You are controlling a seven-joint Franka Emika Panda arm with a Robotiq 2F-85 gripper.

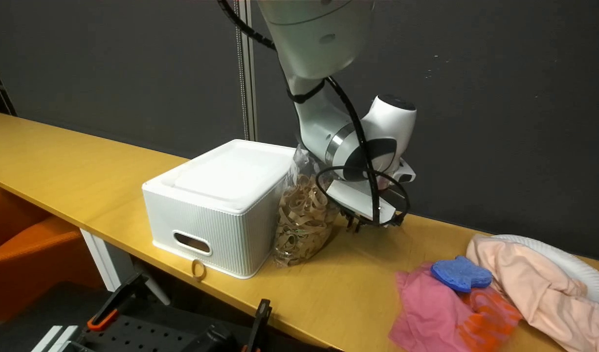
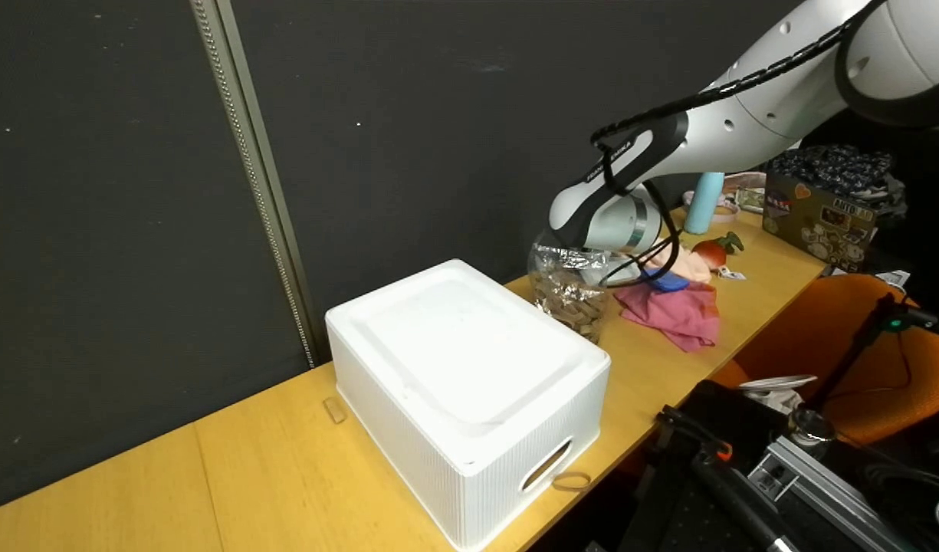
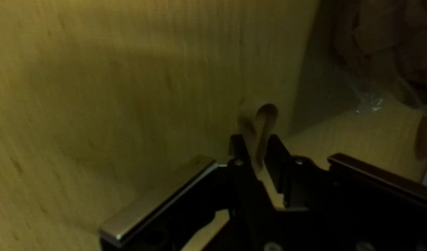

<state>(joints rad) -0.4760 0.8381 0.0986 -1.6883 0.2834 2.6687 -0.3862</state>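
In the wrist view my gripper (image 3: 256,143) points down at the wooden table, its jaws drawn in to a narrow gap. A tan rubber band (image 3: 268,120) fills that gap, pinched narrow between the dark fingers, its loop rising past the tips. The picture there is dim and blurred. A clear plastic bag of tan rubber bands (image 1: 306,215) stands close beside the gripper, also seen in the wrist view as a bag edge (image 3: 384,45). In both exterior views the wrist, cable or bag hides most of the fingers.
Beside the bag is a white lidded box (image 1: 206,195). Loose bands (image 1: 198,270) lie near it, with a tan piece (image 2: 334,410) behind. A pink cloth (image 1: 431,308), blue sponge (image 1: 460,274) and peach cloth (image 1: 529,288) lie across the table. A dark partition (image 1: 499,122) rises behind.
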